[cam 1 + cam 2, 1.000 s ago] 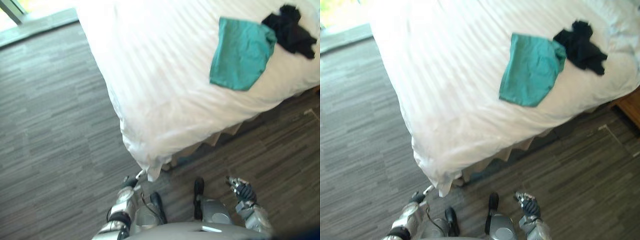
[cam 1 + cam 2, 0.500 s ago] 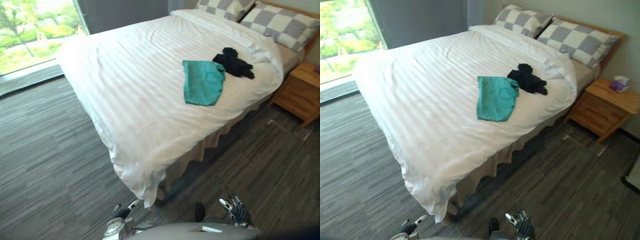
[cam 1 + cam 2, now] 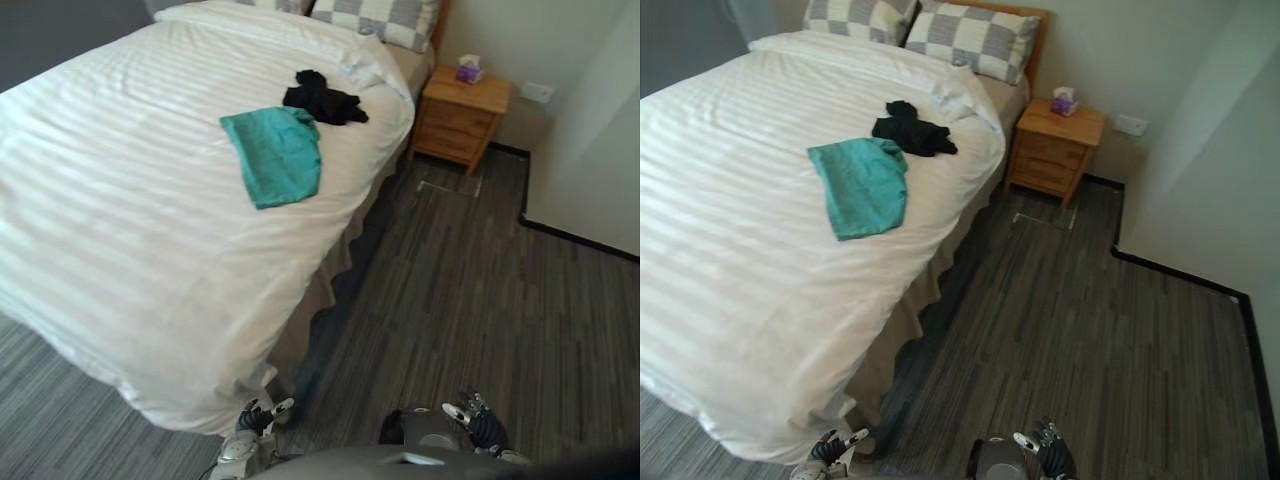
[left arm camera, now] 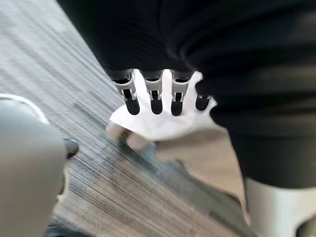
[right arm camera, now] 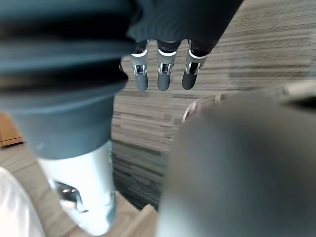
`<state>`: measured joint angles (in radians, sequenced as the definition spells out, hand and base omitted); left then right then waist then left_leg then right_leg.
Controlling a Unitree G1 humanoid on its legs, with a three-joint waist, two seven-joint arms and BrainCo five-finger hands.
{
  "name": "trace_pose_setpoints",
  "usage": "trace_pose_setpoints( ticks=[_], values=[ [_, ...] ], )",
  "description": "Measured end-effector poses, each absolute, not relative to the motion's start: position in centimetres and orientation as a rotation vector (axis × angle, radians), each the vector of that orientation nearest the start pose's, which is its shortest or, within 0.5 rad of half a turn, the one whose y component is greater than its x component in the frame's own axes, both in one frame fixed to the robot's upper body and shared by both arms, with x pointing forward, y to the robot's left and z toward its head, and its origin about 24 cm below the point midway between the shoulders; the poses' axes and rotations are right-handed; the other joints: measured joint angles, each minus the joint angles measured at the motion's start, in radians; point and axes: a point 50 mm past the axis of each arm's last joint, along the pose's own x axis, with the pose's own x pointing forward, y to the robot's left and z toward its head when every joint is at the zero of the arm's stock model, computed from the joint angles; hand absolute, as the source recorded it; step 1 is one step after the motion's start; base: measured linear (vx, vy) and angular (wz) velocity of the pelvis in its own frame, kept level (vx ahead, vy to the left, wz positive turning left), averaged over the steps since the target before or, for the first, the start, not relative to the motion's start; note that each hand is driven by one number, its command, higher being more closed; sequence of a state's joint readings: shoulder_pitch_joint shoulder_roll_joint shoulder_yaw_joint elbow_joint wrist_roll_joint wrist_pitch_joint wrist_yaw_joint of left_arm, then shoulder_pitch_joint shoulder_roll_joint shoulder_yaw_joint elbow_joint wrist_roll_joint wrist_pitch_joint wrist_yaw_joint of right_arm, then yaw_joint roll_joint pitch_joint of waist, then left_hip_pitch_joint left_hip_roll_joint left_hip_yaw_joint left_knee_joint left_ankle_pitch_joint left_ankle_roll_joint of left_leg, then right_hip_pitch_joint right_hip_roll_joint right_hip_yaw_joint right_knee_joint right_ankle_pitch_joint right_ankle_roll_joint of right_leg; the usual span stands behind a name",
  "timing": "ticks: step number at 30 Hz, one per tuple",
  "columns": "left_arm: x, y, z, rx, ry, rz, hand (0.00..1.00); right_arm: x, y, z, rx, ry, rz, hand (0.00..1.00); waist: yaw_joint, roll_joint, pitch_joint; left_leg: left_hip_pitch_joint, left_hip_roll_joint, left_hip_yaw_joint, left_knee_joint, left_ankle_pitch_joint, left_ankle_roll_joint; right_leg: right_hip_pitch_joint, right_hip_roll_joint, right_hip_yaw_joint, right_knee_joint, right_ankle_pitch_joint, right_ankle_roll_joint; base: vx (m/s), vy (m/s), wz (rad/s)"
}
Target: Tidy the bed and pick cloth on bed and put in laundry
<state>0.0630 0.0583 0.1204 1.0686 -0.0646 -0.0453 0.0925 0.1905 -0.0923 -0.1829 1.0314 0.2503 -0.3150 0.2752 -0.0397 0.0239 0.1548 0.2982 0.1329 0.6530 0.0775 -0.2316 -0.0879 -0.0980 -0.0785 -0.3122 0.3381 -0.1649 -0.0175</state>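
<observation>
A teal cloth (image 3: 275,155) lies flat on the white striped duvet (image 3: 130,200) of the bed. A crumpled black cloth (image 3: 322,99) sits just beyond it, touching its far edge, toward the pillows. My left hand (image 3: 256,417) hangs low by the bed's near corner, its fingers (image 4: 155,97) relaxed and holding nothing. My right hand (image 3: 476,420) hangs over the floor, its fingers (image 5: 164,71) also straight and bare. Both hands are far from the cloths.
Checked pillows (image 3: 970,38) lie at the headboard. A wooden nightstand (image 3: 462,115) with a tissue box (image 3: 467,69) stands beside the bed. Dark striped floor (image 3: 470,300) runs along the bed's side to a wall (image 3: 590,150) on the right.
The camera has swung up and to the right: the window is out of view and the nightstand and wall have come in. The cloths lie as before. Both hands still hang low.
</observation>
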Motion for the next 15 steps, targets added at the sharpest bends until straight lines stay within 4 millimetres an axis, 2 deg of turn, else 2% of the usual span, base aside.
trace_pose_setpoints(
  ticks=[1,3,5,9,11,13,14,15],
  values=[
    [10.1,18.9,-16.1,-0.015,1.076,0.258,0.0,7.7,-21.4,-14.9,0.267,0.825,-0.183,0.0,-0.009,0.014,0.005,-0.007,0.01,0.001,0.013,0.017,0.01,0.022,0.03,0.025,-0.079,0.04,-0.004,0.05,-0.068,-0.98],
    [10.3,18.5,-16.1,0.004,1.077,0.226,0.0,7.1,-21.4,-15.1,0.278,0.848,-0.198,0.0,-0.022,0.016,0.003,-0.002,0.015,0.002,0.016,0.04,0.01,0.044,0.056,0.054,-0.15,0.076,-0.007,0.02,-0.053,-0.62],
    [10.5,18.1,-16.1,0.014,1.081,0.204,0.0,7.0,-21.3,-15.2,0.281,0.866,-0.203,0.0,-0.026,0.01,-0.002,-0.003,0.029,0.026,0.042,0.059,0.006,0.087,0.094,0.103,-0.276,0.145,-0.016,0.02,-0.082,-0.72],
    [10.5,18.0,-16.1,0.02,1.087,0.197,0.0,6.7,-21.3,-15.4,0.287,0.902,-0.226,0.0,-0.027,0.003,0.0,-0.003,0.036,0.031,0.085,0.066,0.004,0.155,0.119,0.161,-0.435,0.233,-0.025,0.01,-0.059,-0.48],
    [10.5,18.1,-16.1,0.019,1.087,0.219,0.0,6.7,-21.4,-15.5,0.287,0.912,-0.25,0.0,-0.028,0.003,0.003,-0.003,0.04,0.023,0.112,0.066,0.003,0.155,0.123,0.191,-0.435,0.236,-0.029,0.0,-0.025,-0.46],
    [10.1,18.4,-16.2,-0.008,1.089,0.261,0.0,6.5,-21.5,-15.6,0.278,0.933,-0.279,0.0,-0.02,-0.002,0.005,-0.015,0.046,-0.036,0.188,0.068,0.007,0.16,0.13,0.255,-0.435,0.237,-0.031,0.01,-0.035,-0.71],
    [9.9,18.6,-16.2,-0.045,1.087,0.302,0.0,6.5,-21.4,-15.6,0.276,0.936,-0.286,0.0,-0.012,-0.01,0.007,-0.037,0.037,-0.125,0.23,0.051,0.038,0.158,0.129,0.299,-0.434,0.236,-0.03,0.02,-0.019,-1.14],
    [9.8,18.6,-16.2,-0.079,1.073,0.342,0.0,6.7,-21.4,-15.7,0.273,0.944,-0.293,0.0,0.003,-0.009,0.011,-0.05,-0.009,-0.273,0.235,-0.007,0.064,0.152,0.13,0.361,-0.435,0.235,-0.023,0.01,0.022,-1.26]
  ],
)
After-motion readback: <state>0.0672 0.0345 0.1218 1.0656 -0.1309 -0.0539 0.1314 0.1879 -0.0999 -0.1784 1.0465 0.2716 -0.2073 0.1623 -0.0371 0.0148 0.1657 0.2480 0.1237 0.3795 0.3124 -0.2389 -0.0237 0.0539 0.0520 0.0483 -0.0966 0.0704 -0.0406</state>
